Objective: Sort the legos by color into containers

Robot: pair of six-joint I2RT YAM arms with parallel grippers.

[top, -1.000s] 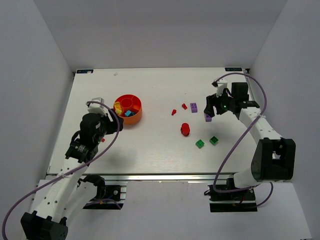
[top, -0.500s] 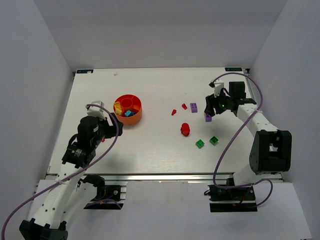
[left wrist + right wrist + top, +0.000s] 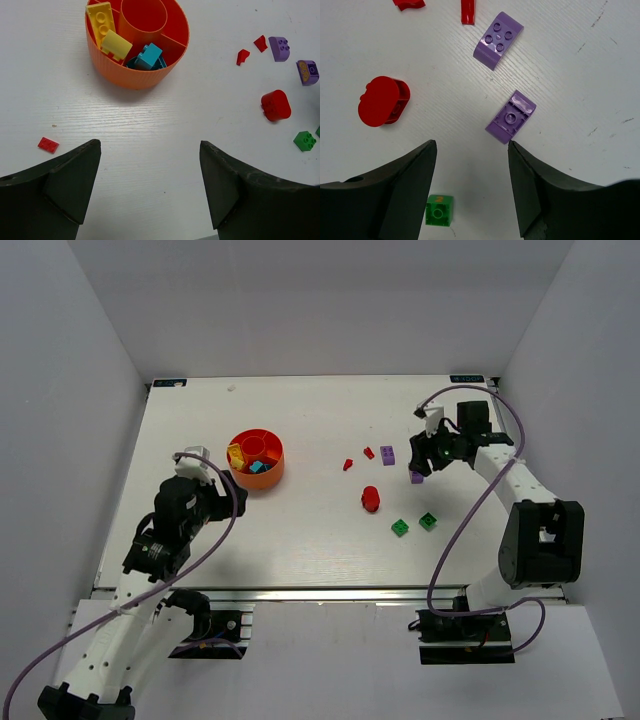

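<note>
The orange dish (image 3: 256,458) stands left of centre; in the left wrist view (image 3: 137,75) it holds yellow pieces (image 3: 101,17) and teal pieces (image 3: 148,55) in separate wedges. My left gripper (image 3: 215,490) is open and empty, just near of the dish (image 3: 149,150). My right gripper (image 3: 428,455) is open and empty (image 3: 471,145). An upturned purple piece (image 3: 511,120) lies just beyond its right fingertip (image 3: 520,160). Loose on the table are a purple brick (image 3: 498,39), a red rounded piece (image 3: 383,100), two small red pieces (image 3: 348,464) and two green bricks (image 3: 400,528).
A small flat red brick (image 3: 48,145) lies on the table beside my left finger. White walls enclose the table on the left, the right and the back. Purple cables loop off both arms.
My left arm has drawn back a little toward the near edge, away from the dish. My right wrist has turned slightly; its gripper stays by the purple piece.
</note>
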